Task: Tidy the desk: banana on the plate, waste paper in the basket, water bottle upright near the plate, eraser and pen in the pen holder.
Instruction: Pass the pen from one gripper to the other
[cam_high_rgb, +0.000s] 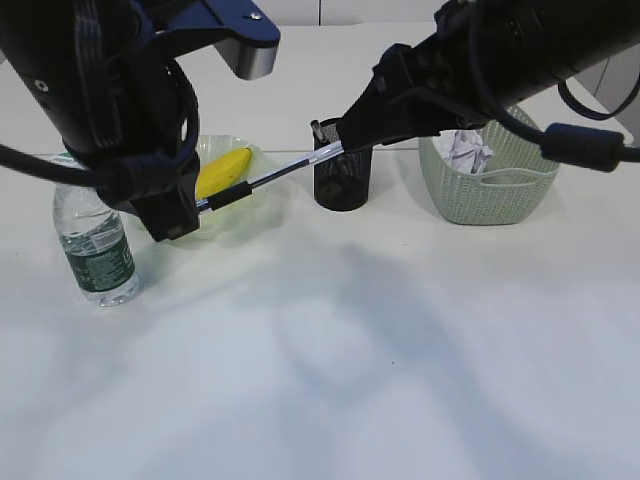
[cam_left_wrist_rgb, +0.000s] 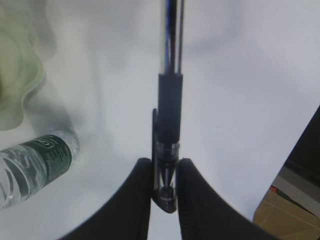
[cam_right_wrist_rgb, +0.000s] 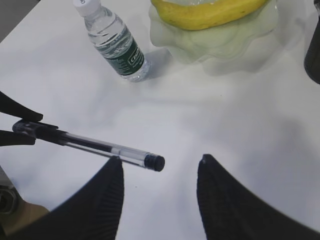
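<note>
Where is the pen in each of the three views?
Exterior view: pen left of centre, slanting between both arms.
Left wrist view: centre, vertical, clamped at the bottom.
Right wrist view: lower left, lying diagonally.
Shared landmark: water bottle, upright beside the plate.

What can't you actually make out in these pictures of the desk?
- Inside of the pen holder: exterior view, dark mesh and the right arm hide it, so whether the eraser is in there cannot be told.
- Bottom of the basket: only the waste paper at the top shows.
- Water bottle cap: exterior view, behind the left arm.
- Bottle label text: too small in every view.
- Pen tip: left wrist view, between the left gripper fingers.
</note>
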